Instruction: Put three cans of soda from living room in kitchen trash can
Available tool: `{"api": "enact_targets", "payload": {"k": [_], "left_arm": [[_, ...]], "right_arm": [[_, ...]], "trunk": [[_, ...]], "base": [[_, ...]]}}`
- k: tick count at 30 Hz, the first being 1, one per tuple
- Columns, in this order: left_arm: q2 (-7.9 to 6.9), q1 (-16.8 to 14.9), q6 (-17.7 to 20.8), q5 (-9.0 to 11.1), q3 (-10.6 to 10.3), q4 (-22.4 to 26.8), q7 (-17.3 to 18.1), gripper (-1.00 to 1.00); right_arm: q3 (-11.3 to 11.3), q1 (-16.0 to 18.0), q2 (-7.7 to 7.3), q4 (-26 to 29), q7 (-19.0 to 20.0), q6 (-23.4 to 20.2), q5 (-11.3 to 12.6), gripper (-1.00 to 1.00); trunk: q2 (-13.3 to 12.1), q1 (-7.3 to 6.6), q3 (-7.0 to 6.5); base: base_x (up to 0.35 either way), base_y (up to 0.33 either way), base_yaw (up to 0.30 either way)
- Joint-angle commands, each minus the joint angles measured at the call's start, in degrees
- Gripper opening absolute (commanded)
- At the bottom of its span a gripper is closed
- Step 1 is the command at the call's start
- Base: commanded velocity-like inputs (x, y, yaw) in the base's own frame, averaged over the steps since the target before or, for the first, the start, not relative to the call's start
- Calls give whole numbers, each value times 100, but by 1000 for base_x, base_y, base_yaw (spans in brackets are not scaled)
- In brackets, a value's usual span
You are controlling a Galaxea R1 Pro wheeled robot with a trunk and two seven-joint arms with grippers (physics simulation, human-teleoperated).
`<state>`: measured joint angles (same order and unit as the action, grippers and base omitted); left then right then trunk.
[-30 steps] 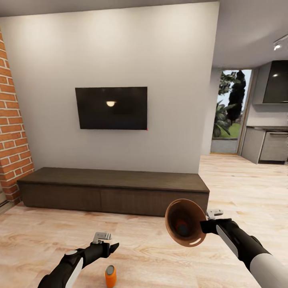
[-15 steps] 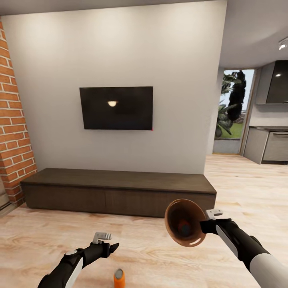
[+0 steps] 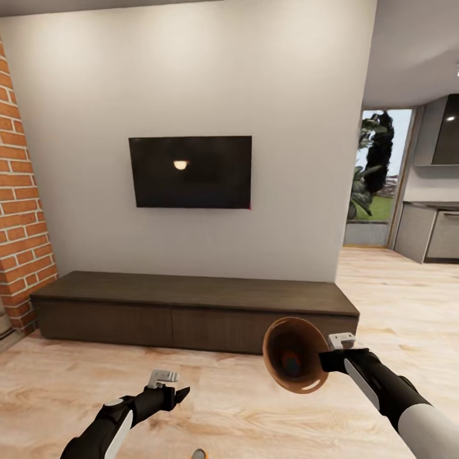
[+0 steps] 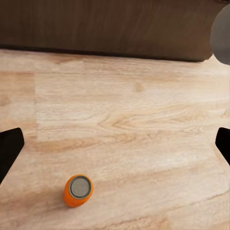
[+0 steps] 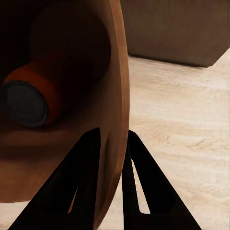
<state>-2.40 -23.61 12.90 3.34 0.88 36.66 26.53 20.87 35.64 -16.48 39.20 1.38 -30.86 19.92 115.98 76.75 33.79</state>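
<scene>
**Gripping bin rim, one can left on floor**

Right gripper [image 5: 111, 143] pinched tash can [image 3: 295, 354] by its thin rim, mouth tilted sideways, w/ an orange can [image 5: 33, 96] inside. Left gripper [image 3: 178, 394] hung open, empty. Another orange can [image 4: 77, 190] stood on wood floor [image 4: 143, 120] below. Prob. light, rigid, slick; take around mid-body.

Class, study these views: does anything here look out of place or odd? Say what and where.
Two things. An orange soda can stands alone on the wood floor near the left gripper. The right gripper holds the trash can tipped sideways by its rim, an orange can lying inside.
</scene>
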Motion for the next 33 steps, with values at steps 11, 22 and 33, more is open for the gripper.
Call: {"api": "enact_targets", "payload": {"k": [11, 22, 33], "left_arm": [[4, 14, -15, 15, -11, 6, -12, 100], [9, 14, -24, 18, -16, 10, -76, 100], [15, 14, -24, 18, -26, 7, -296, 100]], "right_arm": [[-152, 5, -136, 1, 23, -7, 38, -100], [-683, 5, -243, 5, 45, -10, 8, -100], [-728, 198, -365, 97, 33, -191, 2, -100]], "trunk": [[1, 0, -1], [161, 88, 71], [602, 329, 268]], "base": [[135, 32, 0], [4, 1, 0], [0, 0, 0]]}}
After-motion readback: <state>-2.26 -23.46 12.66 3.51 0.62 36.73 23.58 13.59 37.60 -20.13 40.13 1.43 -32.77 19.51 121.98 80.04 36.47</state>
